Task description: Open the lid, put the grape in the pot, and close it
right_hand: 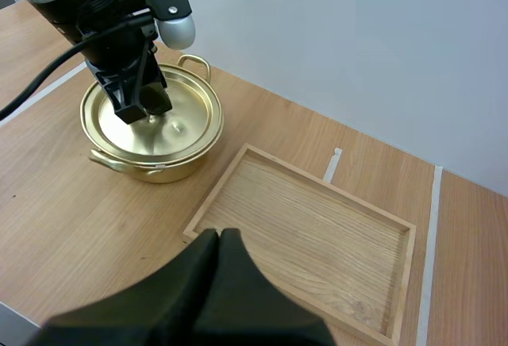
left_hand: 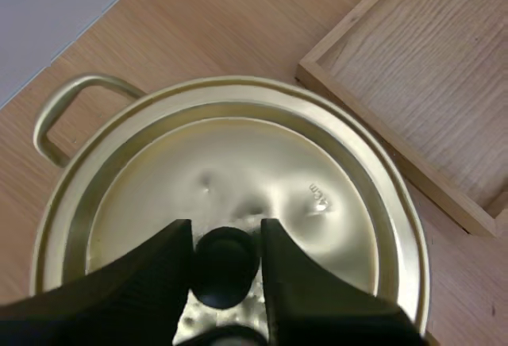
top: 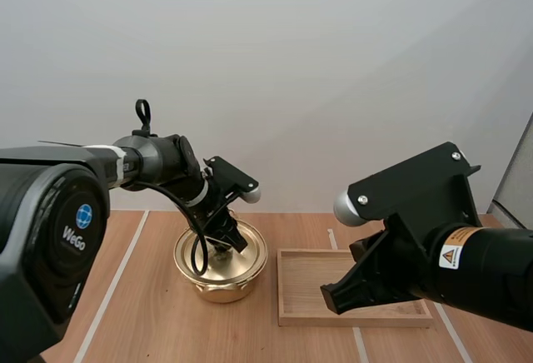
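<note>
The lid [left_hand: 238, 163] sits flat on the gold pot [top: 218, 290], so the pot is closed. From the high view, the pot stands on the wooden table [top: 150, 321] just beside the wooden tray [top: 286, 284], at the tray's 9 o'clock.

The left gripper [left_hand: 226, 233] is down on the middle of the lid. Its two black fingers [left_hand: 151, 290] stand one on each side of the small black knob [left_hand: 225, 271] and are opening around it. The knob is round, so no side is longer than another. The way to go is straight up. I think letting go of the lid is the step in hand.

The right gripper [right_hand: 221, 239] has its fingers pressed together on nothing, like one dark wedge. It hangs over the near edge of the tray, at the pot's 4 o'clock. The left arm is much nearer to the pot, so the lid is its job.

The left arm's base says "WeGo" [top: 73, 234] under a round blue badge. The right arm has a yellow warning sticker [top: 452, 256], but its words are too small to read. A tiny stamped mark [left_hand: 319, 199] is on the lid, and I cannot read it either.
</note>
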Robot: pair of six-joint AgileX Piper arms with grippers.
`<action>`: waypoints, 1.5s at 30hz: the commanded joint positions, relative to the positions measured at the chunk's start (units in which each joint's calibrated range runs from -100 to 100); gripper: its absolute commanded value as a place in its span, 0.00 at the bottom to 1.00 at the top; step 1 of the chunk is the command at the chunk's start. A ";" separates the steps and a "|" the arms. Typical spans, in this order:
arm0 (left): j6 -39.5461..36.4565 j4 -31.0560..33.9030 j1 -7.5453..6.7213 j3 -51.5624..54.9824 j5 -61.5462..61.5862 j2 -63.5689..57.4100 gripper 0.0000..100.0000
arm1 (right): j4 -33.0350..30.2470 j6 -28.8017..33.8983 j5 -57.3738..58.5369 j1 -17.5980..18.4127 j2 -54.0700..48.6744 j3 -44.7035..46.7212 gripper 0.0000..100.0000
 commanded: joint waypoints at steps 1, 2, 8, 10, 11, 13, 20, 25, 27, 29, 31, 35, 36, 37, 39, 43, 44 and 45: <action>0.22 -2.60 -0.17 0.17 1.85 -0.06 1.00 | 0.04 0.09 0.37 -0.19 -0.61 0.37 0.00; 0.22 -3.18 -0.17 0.17 2.26 -0.12 1.00 | 0.04 0.09 0.37 -0.19 -0.61 0.37 0.00; 0.22 -4.91 -0.17 0.17 5.65 -4.76 1.00 | 0.04 0.09 0.37 -0.19 -0.61 0.37 0.00; 0.13 -4.91 -0.17 0.17 7.13 -8.24 1.00 | 0.05 1.64 -0.33 -0.19 -0.61 0.37 0.00; 0.13 -4.91 -0.17 0.17 8.13 -10.34 1.00 | 0.05 2.49 -0.64 -0.19 -0.61 0.37 0.00; -0.23 -4.91 -0.17 0.17 9.45 -14.73 1.00 | 0.05 3.71 -1.97 -0.19 -0.61 0.37 0.00; -2.15 -4.75 -0.17 0.17 16.72 -33.23 1.00 | -2.67 7.24 -4.32 -0.19 -0.61 0.37 0.00; -5.98 -2.28 -0.17 0.17 21.14 -45.24 1.00 | -4.57 8.94 -6.06 -0.25 -2.73 0.37 0.00; -6.95 -2.04 -0.17 0.17 23.33 -49.67 0.98 | -4.64 9.01 -6.23 -0.71 -4.59 0.37 0.00; -8.11 -2.04 -0.17 0.17 25.48 -54.33 0.60 | -4.64 9.06 -6.23 -1.33 -7.06 0.37 0.00; -8.44 -2.04 -0.17 0.17 26.16 -57.54 0.31 | -4.64 9.06 -6.23 -1.40 -8.86 0.37 0.00; -10.32 -2.04 -0.17 0.17 25.96 -64.56 0.00 | -4.64 9.06 -6.39 -1.40 -12.89 0.37 0.00; -12.05 -2.04 -0.17 0.49 25.24 -66.22 0.00 | -4.64 9.06 -6.38 -1.40 -13.70 0.37 0.00; -12.45 -2.04 -0.17 0.88 24.87 -66.99 0.00 | -4.64 9.06 -6.62 -1.40 -14.21 0.37 0.00; -14.04 -2.04 -0.17 3.34 21.22 -69.98 0.00 | -4.64 9.06 -8.15 -1.40 -15.19 0.53 0.00; -16.46 -2.04 -0.17 11.74 11.69 -75.31 0.00 | -4.64 9.06 -11.83 -2.47 -17.91 2.64 0.00; -17.38 -2.04 -0.17 14.94 9.09 -77.32 0.00 | -4.64 9.06 -14.28 -3.15 -19.27 4.05 0.00; -17.94 -2.04 -0.17 16.76 8.15 -78.46 0.00 | -4.64 9.06 -15.76 -3.42 -20.12 4.54 0.00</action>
